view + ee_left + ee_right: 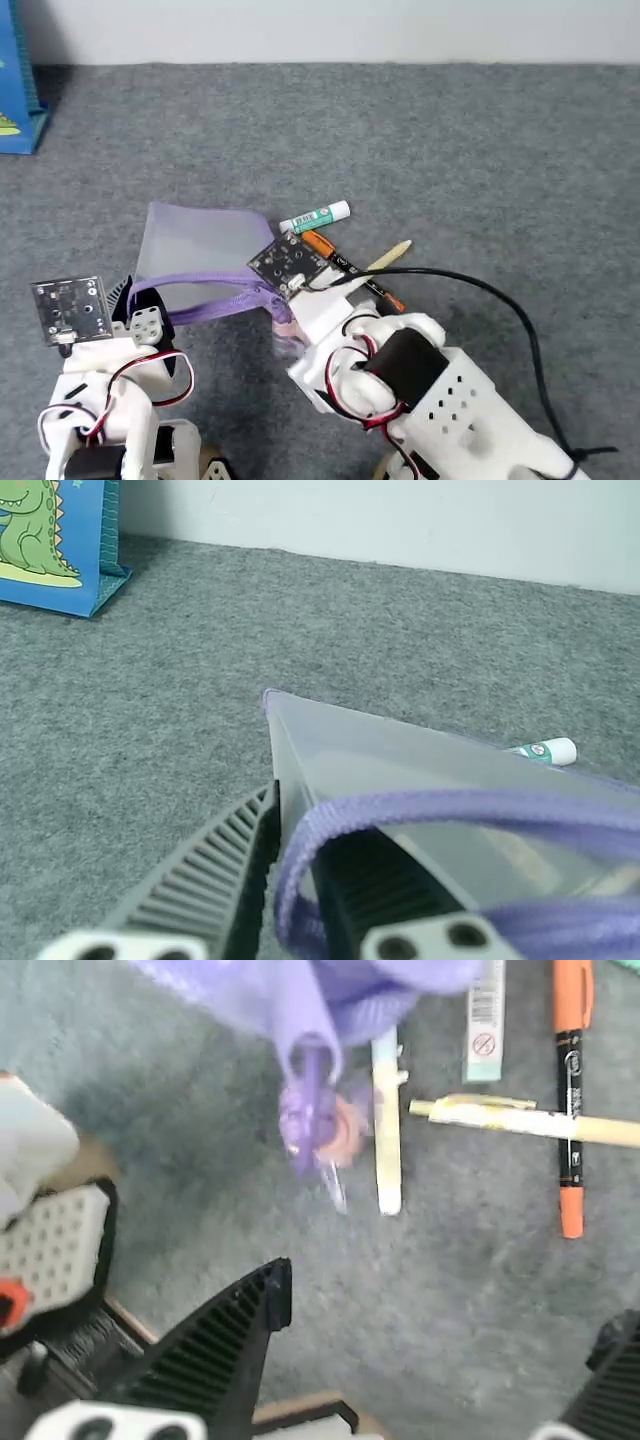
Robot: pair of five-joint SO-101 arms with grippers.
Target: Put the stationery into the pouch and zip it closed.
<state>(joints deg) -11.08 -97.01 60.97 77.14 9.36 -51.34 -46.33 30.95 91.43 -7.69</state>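
With the left fingers (pixel 190 890) pinching the pouch (pixel 195 245) by its zip edge and the right fingers (pixel 220 1340) spread above the crossed pens (pixel 570 1180) on the desk (pixel 480 140) beside it, a grasp may drag a neighbouring pen or knock the open mouth shut.

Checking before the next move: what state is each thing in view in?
pouch: mouth looks open, not zipped
left gripper: jaws shut on pouch
right gripper: jaws open, empty
white tube: lying on table, outside pouch
orange pen: lying outside pouch
yellow pen: outside pouch, crossing orange pen
white pen: outside pouch, by zip pull
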